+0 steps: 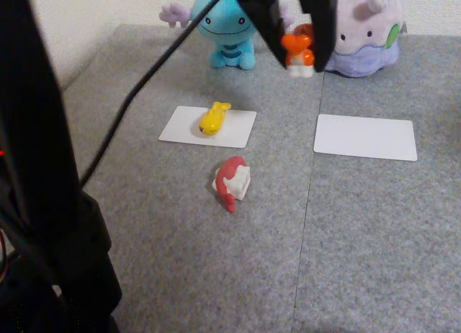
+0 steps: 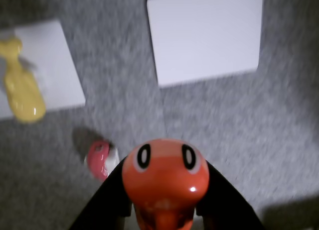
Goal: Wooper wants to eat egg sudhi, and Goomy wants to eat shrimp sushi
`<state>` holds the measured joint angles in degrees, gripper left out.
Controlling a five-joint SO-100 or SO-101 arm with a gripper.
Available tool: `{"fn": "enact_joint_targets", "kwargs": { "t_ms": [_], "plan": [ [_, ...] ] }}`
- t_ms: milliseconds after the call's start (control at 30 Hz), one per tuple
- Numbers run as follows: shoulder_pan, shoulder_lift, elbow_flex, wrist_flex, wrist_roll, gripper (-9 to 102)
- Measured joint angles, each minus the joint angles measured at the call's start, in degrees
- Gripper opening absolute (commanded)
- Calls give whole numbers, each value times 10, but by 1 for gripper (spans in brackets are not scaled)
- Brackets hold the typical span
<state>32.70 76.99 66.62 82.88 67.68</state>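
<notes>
My gripper [image 1: 299,55] hangs high over the table, shut on the shrimp sushi [image 1: 298,50], an orange piece on a white rice block; the wrist view shows its orange top [image 2: 165,177] between my black fingers. The yellow egg sudhi [image 1: 212,118] lies on the left white card [image 1: 234,131], in front of the light-blue Wooper [image 1: 225,30]. The lilac Goomy [image 1: 364,34] sits at the back right, behind the bare right white card [image 1: 365,137]. In the wrist view the egg sudhi [image 2: 21,90] lies at the left and the bare card [image 2: 204,36] at the top.
A red-and-white sushi piece [image 1: 232,181] lies on its side on the grey mat [image 1: 360,239] below the left card, and the red-and-white sushi piece [image 2: 101,160] shows beside my fingers. The arm's black base and cable [image 1: 43,203] fill the left edge.
</notes>
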Motion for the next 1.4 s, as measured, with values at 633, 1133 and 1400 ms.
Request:
{"fn": "enact_joint_targets", "kwargs": {
  "t_ms": [633, 1133, 1400],
  "plan": [
    [52, -264, -195, -60, -113, 4],
    [63, -312, -195, -121, -154, 5],
    [75, -330, -195, -133, -171, 10]
  ]
}}
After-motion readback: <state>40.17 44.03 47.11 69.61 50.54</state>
